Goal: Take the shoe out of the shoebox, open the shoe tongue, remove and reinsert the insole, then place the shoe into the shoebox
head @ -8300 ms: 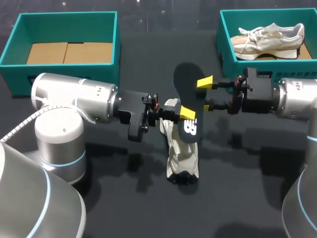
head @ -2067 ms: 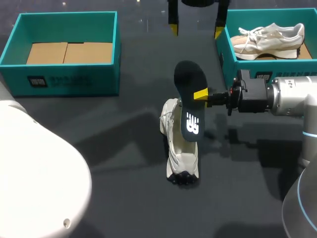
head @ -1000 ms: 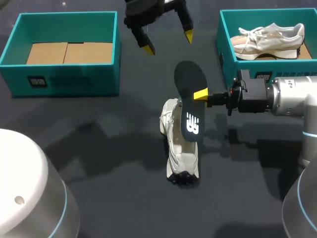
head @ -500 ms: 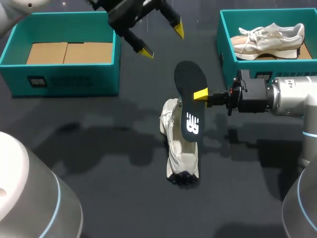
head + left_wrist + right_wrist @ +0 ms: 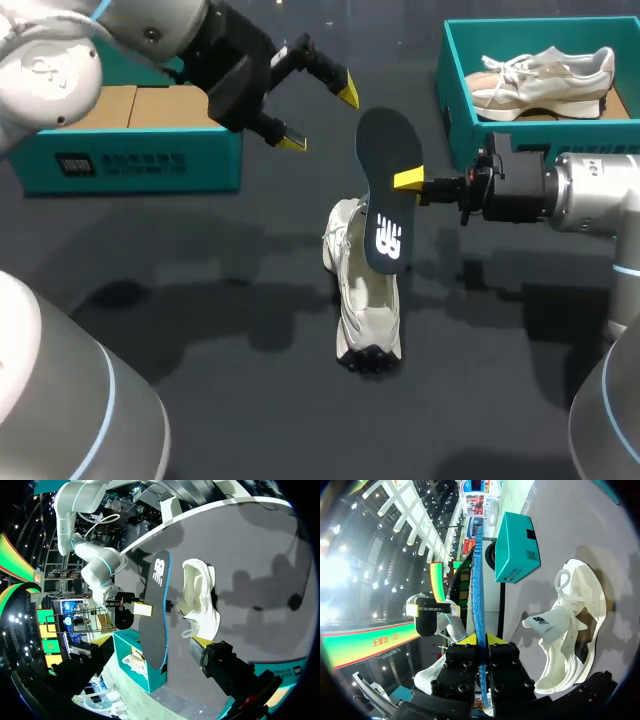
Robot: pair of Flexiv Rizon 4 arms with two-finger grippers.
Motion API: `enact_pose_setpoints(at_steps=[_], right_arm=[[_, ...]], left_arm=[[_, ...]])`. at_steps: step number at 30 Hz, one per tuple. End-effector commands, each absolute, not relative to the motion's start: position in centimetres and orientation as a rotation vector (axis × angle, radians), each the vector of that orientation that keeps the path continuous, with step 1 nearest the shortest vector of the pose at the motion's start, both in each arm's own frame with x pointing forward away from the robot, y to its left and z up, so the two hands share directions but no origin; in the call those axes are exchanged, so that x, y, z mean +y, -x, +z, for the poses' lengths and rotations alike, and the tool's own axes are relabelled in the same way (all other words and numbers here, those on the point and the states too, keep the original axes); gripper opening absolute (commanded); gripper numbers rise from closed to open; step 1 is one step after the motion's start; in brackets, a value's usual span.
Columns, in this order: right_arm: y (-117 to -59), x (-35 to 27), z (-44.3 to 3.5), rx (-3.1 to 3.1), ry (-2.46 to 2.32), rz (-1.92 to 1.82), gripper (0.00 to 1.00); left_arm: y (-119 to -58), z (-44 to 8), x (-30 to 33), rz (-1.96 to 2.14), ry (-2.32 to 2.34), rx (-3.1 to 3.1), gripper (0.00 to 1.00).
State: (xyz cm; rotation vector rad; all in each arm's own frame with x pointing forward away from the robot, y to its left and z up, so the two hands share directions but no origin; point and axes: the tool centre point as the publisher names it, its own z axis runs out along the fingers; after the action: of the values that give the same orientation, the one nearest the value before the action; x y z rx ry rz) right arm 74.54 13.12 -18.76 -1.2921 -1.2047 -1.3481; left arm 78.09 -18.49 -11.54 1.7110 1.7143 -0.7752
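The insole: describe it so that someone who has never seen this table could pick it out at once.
Start at the middle of the dark table, where a white shoe lies. Just above it, the right gripper holds a flat, foot-shaped sheet roughly upright by its edge: the insole. Unlike the shoe, it is thin, black and carries a white logo.
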Motion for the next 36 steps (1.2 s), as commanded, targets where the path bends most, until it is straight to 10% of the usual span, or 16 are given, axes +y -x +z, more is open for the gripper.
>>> enact_pose_setpoints(at_steps=[1,36], right_arm=[[-74.5,13.1,-18.8,-1.205,1.293,-1.346,0.00],[-74.7,14.2,-17.5,-1.214,1.304,-1.362,0.00]], left_arm=[[-78.3,-12.2,-18.0,-1.018,-1.517,1.488,1.00],[-78.9,-16.1,-21.3,-1.039,-1.300,1.245,1.00]])
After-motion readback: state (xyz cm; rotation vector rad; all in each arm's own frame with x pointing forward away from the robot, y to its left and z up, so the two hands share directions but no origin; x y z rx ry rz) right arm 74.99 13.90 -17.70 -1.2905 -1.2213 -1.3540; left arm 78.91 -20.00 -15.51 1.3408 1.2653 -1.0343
